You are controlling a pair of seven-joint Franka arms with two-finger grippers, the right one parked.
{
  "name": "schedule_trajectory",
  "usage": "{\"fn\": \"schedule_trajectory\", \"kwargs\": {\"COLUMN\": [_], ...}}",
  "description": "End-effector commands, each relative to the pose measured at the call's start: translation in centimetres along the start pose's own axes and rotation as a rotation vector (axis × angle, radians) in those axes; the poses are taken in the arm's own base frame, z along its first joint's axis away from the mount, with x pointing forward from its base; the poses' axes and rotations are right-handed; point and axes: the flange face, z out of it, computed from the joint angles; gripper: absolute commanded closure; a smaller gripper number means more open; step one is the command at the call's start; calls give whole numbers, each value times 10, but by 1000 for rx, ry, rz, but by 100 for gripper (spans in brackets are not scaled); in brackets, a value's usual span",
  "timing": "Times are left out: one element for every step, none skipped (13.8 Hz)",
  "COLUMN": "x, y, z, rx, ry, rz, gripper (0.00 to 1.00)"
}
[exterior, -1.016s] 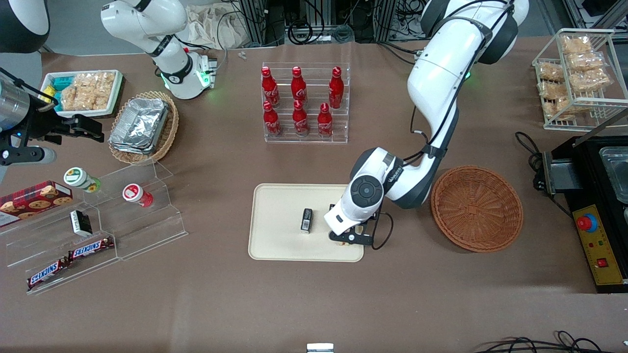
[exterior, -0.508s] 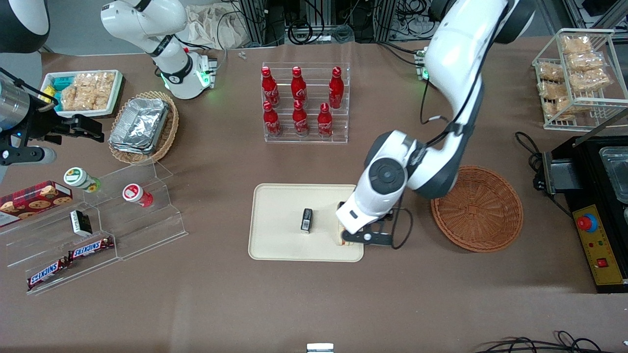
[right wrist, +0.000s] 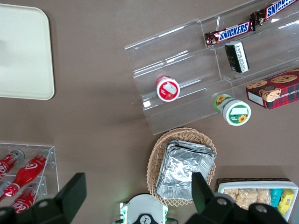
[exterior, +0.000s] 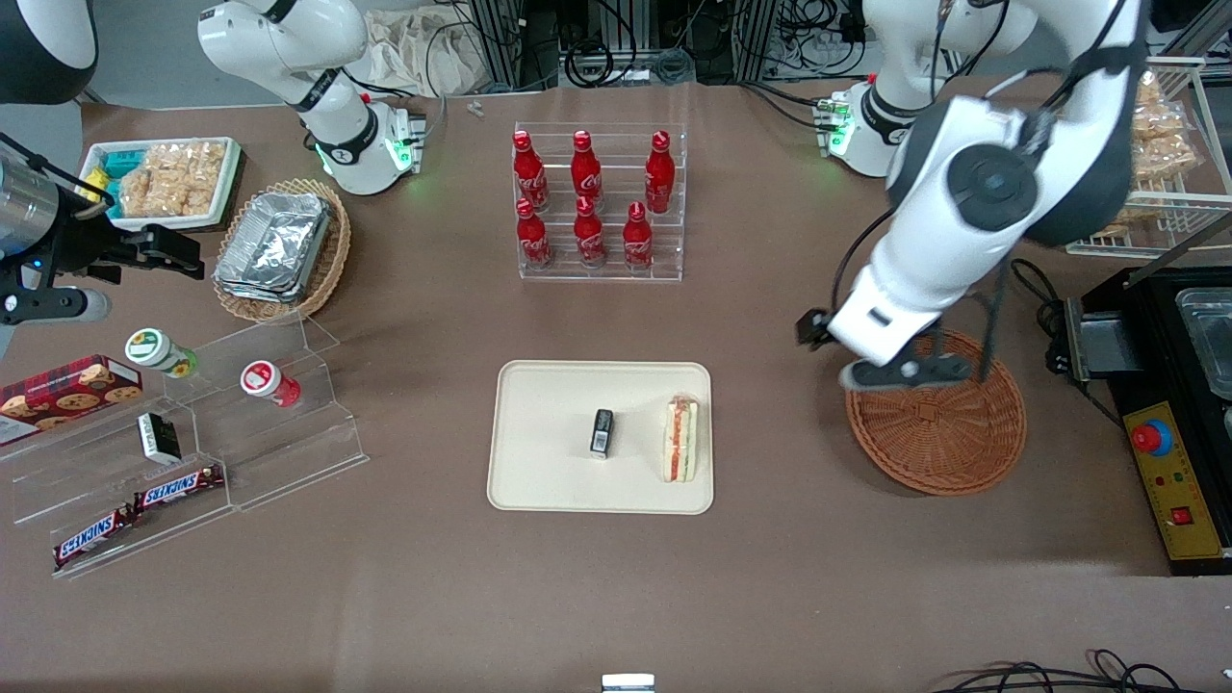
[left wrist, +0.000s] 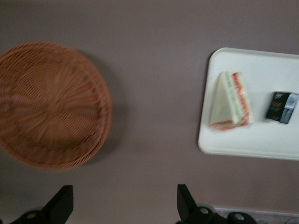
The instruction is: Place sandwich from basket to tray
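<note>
Readable text: "SNICKERS" on two candy bars [exterior: 178, 488] [exterior: 91, 535] lying on the clear acrylic step shelf [exterior: 289, 443]; same wording shows in the right wrist view. Red bottles [exterior: 588, 200] in the acrylic rack carry white script, not legible. Label on the small black packet [exterior: 602, 431] on the tray [exterior: 539, 481] is unreadable.
</note>
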Motion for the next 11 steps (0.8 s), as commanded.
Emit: {"fn": "schedule_trajectory", "kwargs": {"x": [0, 8, 14, 23, 34, 45, 54, 61, 65, 68, 68], "y": [-62, -84, -101, -126, -150, -162, -172, -175, -176, -181, -184], "z": [-18, -22, -24, -27, -26, -28, -32, -34, -37, -36, -36], "rx": [0, -2, -1, -5, -9, -12, -13, -11, -8, -5, -2], "ry": [-38, -39, -42, -39, -39, -30, -19, -15, -8, -8, -9], "rz": [-83, -65, -21, -31, -71, -93, -115, -124, -121, -124, -128], "gripper": [0, 0, 0, 0, 0, 0, 0, 0, 0, 0, 0]}}
